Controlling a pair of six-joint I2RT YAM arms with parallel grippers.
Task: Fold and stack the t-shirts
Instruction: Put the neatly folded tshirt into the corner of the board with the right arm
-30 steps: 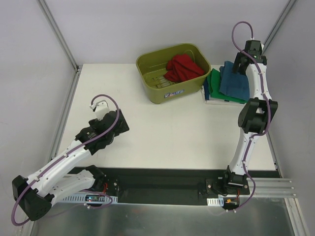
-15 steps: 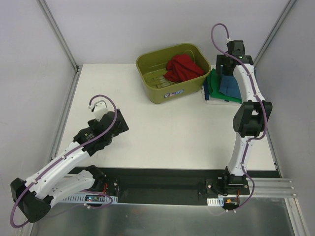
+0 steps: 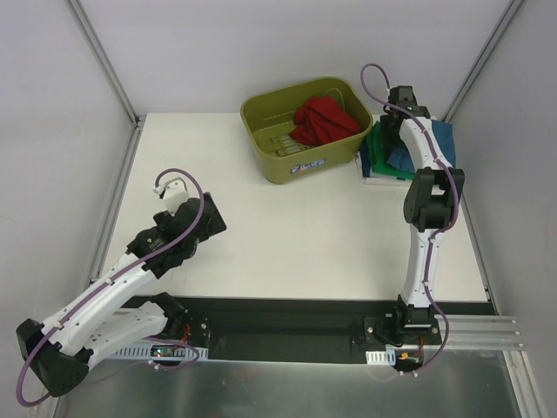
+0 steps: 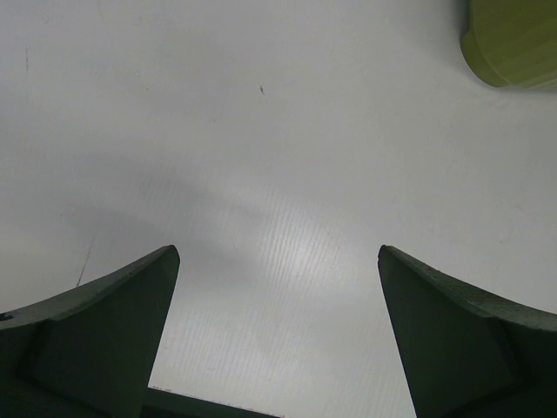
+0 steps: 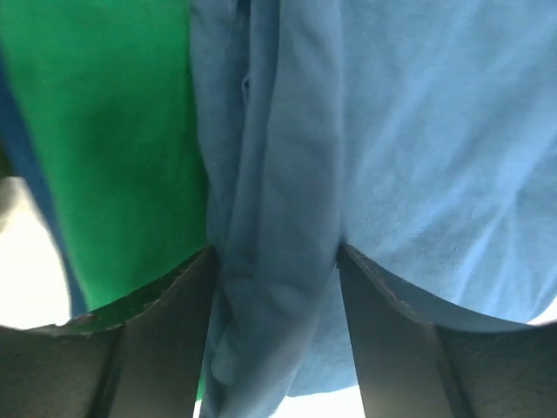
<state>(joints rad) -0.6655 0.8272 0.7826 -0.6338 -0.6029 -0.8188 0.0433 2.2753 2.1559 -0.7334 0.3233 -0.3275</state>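
At the table's back right, a teal-blue t-shirt (image 3: 441, 137) lies on a bright green t-shirt (image 3: 378, 144). My right gripper (image 3: 393, 124) is down on that stack. In the right wrist view its two fingers are either side of a raised fold of the teal-blue t-shirt (image 5: 278, 174), so the right gripper (image 5: 277, 254) is closing on that fold, with the green t-shirt (image 5: 104, 131) to the left. A red t-shirt (image 3: 324, 119) sits crumpled in the olive tub (image 3: 261, 104). My left gripper (image 4: 278, 261) hangs open over bare table, holding nothing.
The olive tub's corner (image 4: 513, 43) shows at the top right of the left wrist view. A white board (image 3: 376, 178) lies under the stacked shirts. Metal frame posts (image 3: 104, 61) run along the back corners. The left arm (image 3: 174, 235) hovers over the table's left side.
The right arm swung left and down onto the stack, and its fingers closed in on a fold of the teal-blue t-shirt. The left arm barely shifted and stayed open.
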